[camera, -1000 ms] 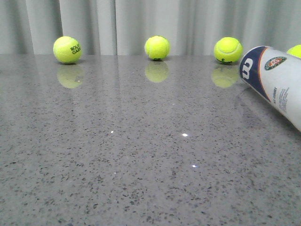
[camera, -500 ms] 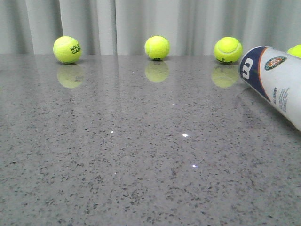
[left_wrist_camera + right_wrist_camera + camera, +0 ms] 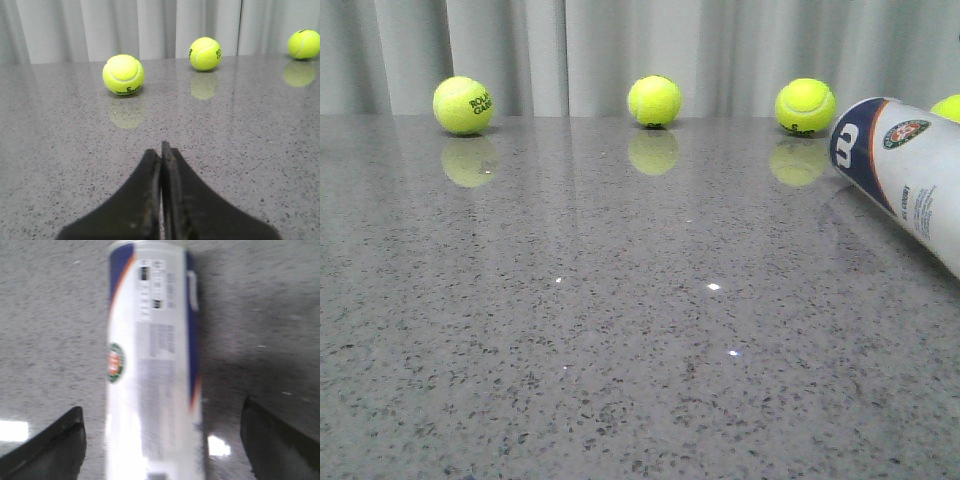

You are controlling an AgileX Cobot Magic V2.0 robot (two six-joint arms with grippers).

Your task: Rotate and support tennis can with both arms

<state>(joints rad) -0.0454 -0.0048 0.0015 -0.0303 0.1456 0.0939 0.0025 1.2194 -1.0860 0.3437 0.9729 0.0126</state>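
The tennis can (image 3: 905, 170) lies on its side at the table's (image 3: 620, 330) right edge, framed by the spread right gripper (image 3: 160, 440) (presumably for grasping), while the left gripper (image 3: 161, 155) waits pressed together.

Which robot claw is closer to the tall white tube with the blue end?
Right. The right gripper is open with the white tennis can between its fingers. The left gripper is shut, facing yellow-green tennis balls, with no can in its view.
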